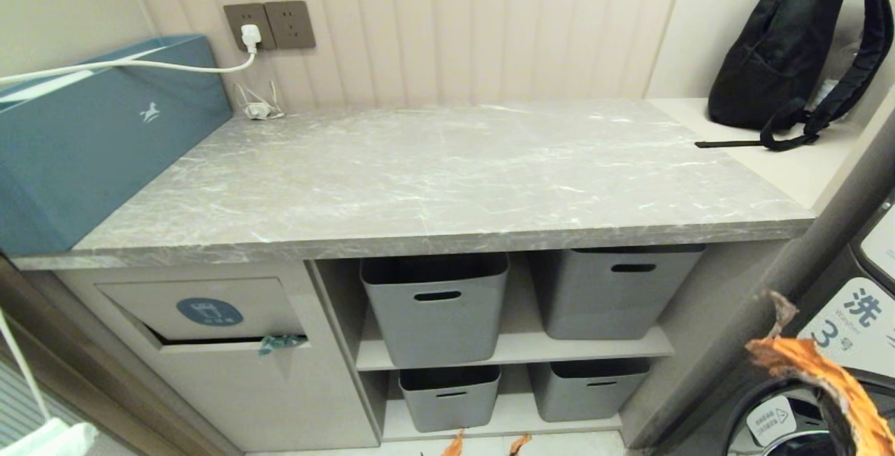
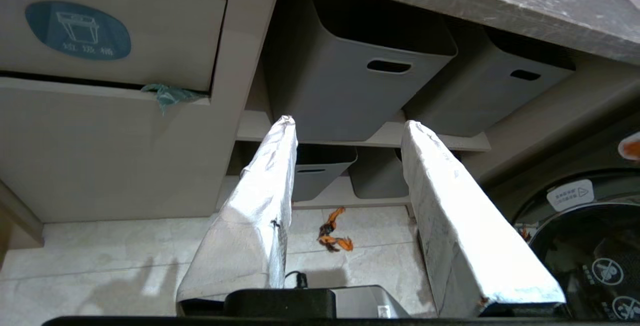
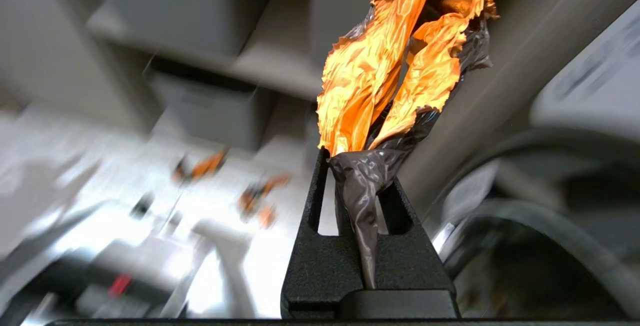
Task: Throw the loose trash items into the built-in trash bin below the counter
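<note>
My right gripper [image 3: 357,171] is shut on a crumpled orange scrap with a dark shiny wrapper [image 3: 390,76]. That trash rises at the lower right of the head view [image 1: 818,372], in front of a washing machine. My left gripper [image 2: 349,122], its fingers wrapped in white, stands open with nothing between them and points at the shelves. Small orange-and-black shreds [image 2: 332,231] lie on the floor tiles below the shelves [image 1: 454,445]. The trash bin flap [image 1: 203,309] with its blue oval icon sits under the left end of the grey marble counter [image 1: 447,176], slightly ajar.
A teal scrap [image 1: 280,343] hangs from the flap's lower corner. Several grey tubs [image 1: 433,302] fill the shelves beside the bin. A blue box [image 1: 91,141] and a white cable lie at the counter's left. A black backpack [image 1: 790,43] rests on the cream shelf. The washing machine [image 1: 860,316] stands at the right.
</note>
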Controlling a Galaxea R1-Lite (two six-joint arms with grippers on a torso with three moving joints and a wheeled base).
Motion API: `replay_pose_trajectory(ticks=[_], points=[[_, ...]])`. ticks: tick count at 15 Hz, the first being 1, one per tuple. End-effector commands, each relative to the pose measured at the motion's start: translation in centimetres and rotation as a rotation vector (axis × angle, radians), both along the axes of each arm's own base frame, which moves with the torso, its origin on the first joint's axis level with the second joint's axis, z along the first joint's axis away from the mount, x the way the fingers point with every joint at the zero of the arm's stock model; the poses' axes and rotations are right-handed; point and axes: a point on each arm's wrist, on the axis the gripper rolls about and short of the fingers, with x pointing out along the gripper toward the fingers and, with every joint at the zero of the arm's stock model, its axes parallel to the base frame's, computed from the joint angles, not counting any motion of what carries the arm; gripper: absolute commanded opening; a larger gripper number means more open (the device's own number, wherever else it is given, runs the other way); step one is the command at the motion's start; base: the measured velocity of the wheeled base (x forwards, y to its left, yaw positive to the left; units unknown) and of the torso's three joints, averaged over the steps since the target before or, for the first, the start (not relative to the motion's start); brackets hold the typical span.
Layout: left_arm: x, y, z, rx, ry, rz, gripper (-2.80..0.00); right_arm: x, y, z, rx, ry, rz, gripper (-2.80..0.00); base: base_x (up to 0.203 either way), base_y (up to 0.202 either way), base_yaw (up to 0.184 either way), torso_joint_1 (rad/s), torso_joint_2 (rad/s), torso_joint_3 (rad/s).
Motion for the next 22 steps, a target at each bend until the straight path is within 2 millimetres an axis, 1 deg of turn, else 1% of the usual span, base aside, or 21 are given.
replay_pose_trajectory(ticks=[1, 3, 4, 6, 7, 9, 12, 14, 16, 18, 19, 20, 22], points=[[-0.4, -0.1, -0.5, 0.018, -0.014, -0.023, -2.8, -0.9, -0.2, -1.4, 0.027, 0.06, 0.003, -2.8, 0.0, 0.0, 0.0, 0.0, 0.0, 0.0], [-0.3, -0.1, -1.3, 0.023, 0.015, -0.027, -2.8, -0.7, -0.2, -1.3, 0.016, 0.12, -0.031, -2.8, 0.0, 0.0, 0.0, 0.0, 0.0, 0.0], [-0.3, 0.0, -1.8, 0.024, 0.028, -0.02, -2.8, -0.6, -0.2, -1.3, 0.012, 0.143, -0.077, -2.8, 0.0, 0.0, 0.0, 0.0, 0.0, 0.0], [-0.2, 0.1, -2.4, 0.041, 0.063, 0.066, -2.8, -0.3, -0.2, -1.3, 0.01, 0.197, -0.204, -2.8, 0.0, 0.0, 0.0, 0.0, 0.0, 0.0], [-0.2, 0.3, -2.6, 0.056, 0.084, 0.13, -2.8, -0.2, -0.2, -1.3, 0.012, 0.201, -0.241, -2.8, 0.0, 0.0, 0.0, 0.0, 0.0, 0.0], [-0.9, 0.4, -3.8, 0.111, 0.099, 0.16, -2.8, -0.9, -0.2, -1.3, 0.022, 0.117, -0.237, -2.8, 0.0, 0.0, 0.0, 0.0, 0.0, 0.0], [-2.9, 0.3, -7.3, 0.22, 0.046, 0.138, -2.8, -2.8, -0.1, -1.6, 0.051, -0.13, -0.206, -2.8, 0.0, 0.0, 0.0, 0.0, 0.0, 0.0], [-3.6, 0.4, -8.2, 0.247, -0.007, 0.11, -2.8, -3.1, -0.1, -1.7, 0.065, -0.22, -0.209, -2.8, 0.0, 0.0, 0.0, 0.0, 0.0, 0.0], [-4.6, 0.4, -8.6, 0.26, -0.121, 0.131, -2.8, -3.0, -0.1, -1.8, 0.064, -0.218, -0.211, -2.8, 0.0, 0.0, 0.0, 0.0, 0.0, 0.0], [-4.3, 0.5, -9.1, 0.336, -0.179, 0.202, -2.8, -3.0, -0.1, -1.8, 0.066, -0.218, -0.211, -2.8, 0.0, 0.0, 0.0, 0.0, 0.0, 0.0], [-4.3, 0.5, -9.2, 0.376, -0.186, 0.205, -2.8, -3.0, -0.1, -1.7, 0.074, -0.219, -0.212, -2.8, 0.0, 0.0, 0.0, 0.0, 0.0, 0.0], [-4.3, 0.5, -9.5, 0.404, -0.142, 0.188, -2.8, -3.0, -0.1, -1.7, 0.079, -0.218, -0.212, -2.8, 0.0, 0.0, 0.0, 0.0, 0.0, 0.0], [-4.3, 0.5, -9.5, 0.413, -0.146, 0.171, -2.8, -3.0, -0.1, -1.7, 0.086, -0.217, -0.215, -2.8, 0.0, 0.0, 0.0, 0.0, 0.0, 0.0]])
